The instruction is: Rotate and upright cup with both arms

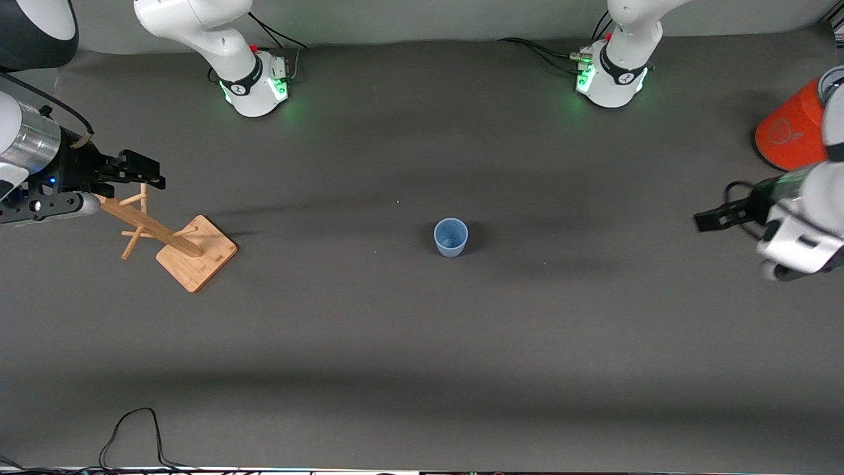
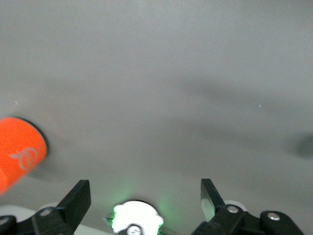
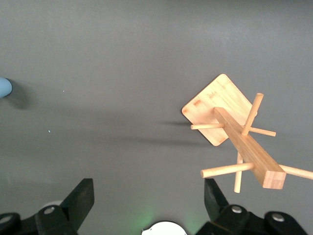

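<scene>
Since the cup (image 1: 451,237) already stands mouth-up mid-table, alone, both tools empty: left tool (image 1: 715,217) moving beside the orange cylinder (image 1: 790,134), right tool (image 1: 135,171) idle over the peg rack (image 1: 173,243), jaws apart. Judgement: approach low from either end, pinch the wall squarely, avoid tipping.

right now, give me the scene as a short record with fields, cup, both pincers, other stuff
cup: light blue cup upright, mouth up, mid table, nothing touching it
left pincer: left pincer open, empty, up over the left arm's end of the table, near the orange cylinder
right pincer: right pincer open, empty, over the wooden peg stand
table: dark grey mat
</scene>
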You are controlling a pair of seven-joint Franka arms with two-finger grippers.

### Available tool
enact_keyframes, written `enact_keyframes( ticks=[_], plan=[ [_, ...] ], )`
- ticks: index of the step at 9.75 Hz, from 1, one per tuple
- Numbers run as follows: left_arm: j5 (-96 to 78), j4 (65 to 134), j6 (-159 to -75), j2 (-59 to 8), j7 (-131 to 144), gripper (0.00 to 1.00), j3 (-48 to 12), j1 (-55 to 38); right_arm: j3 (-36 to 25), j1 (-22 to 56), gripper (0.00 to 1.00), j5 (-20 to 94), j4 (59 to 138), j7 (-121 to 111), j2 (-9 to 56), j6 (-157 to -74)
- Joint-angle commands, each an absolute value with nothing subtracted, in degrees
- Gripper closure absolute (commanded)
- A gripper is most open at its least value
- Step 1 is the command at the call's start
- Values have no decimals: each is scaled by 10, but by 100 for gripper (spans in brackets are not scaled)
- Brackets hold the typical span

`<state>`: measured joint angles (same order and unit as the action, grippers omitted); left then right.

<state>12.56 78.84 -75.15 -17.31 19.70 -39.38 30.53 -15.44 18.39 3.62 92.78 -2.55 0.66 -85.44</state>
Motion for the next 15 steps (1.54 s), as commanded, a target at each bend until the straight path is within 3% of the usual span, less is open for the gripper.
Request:
enact_keyframes(
  ticks=[1,3,5,6,8,15],
  plan=[
    [90,849,-794,-86,67,0,-396,358,-157,186,0,27,922,-21,2,-844],
    [63,882,-833,-31,12,0,-393,381,-159,185,0,27,913,-17,2,-831],
    [62,969,-916,30,-13,0,-390,381,-160,183,0,26,913,-18,2,-831],
    [56,982,-939,30,-81,0,-376,382,-160,183,0,26,911,-18,0,-831],
    [-12,981,-975,30,-219,0,-327,381,-160,182,0,26,898,-17,0,-831],
    [-4,979,-959,29,-144,0,-332,364,-173,184,0,26,896,-16,-1,-818]
  ],
)
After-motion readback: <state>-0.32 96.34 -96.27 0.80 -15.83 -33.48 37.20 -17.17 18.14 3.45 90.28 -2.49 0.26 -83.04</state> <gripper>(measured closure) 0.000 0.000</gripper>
